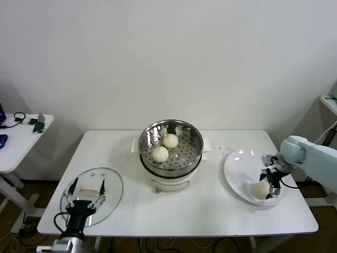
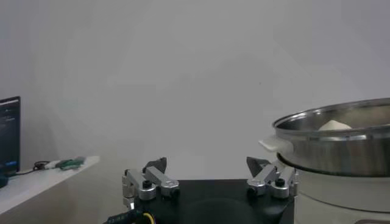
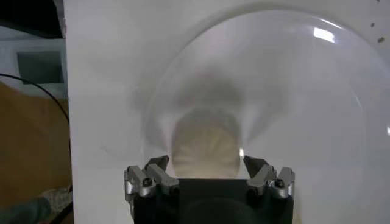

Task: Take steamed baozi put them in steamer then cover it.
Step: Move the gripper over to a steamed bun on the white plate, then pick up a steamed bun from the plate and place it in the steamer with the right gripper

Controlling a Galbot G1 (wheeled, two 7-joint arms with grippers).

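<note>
From the head view, the steamer [image 1: 170, 149] stands mid-counter [image 1: 200, 211] with two baozi on its perforated floor: one toward the back [image 1: 170, 140], one nearer the front [image 1: 160, 154]. A third bun [image 1: 260, 190] lies on the white plate [image 1: 237, 168] to the right, with the right hand [image 1: 270, 184] lowered over it, fingers spread to either side and not visibly pinching. The left hand [image 1: 87, 191] hovers released above the glass lid [image 1: 108, 203] at the counter's left.

Left wrist view: its fingers [image 2: 149, 182] stand wide apart, holding nothing; the steamer [image 2: 341, 143] sits beside them, a bun top [image 2: 335, 125] peeking over the rim.

Right wrist view: the bun [image 3: 204, 146] lies between the open fingertips [image 3: 152, 176]. It looks soft, light and easily dented, so a gentle squeeze across its widest middle seems best. Being round, it has no real long axis; its dome faces up.
</note>
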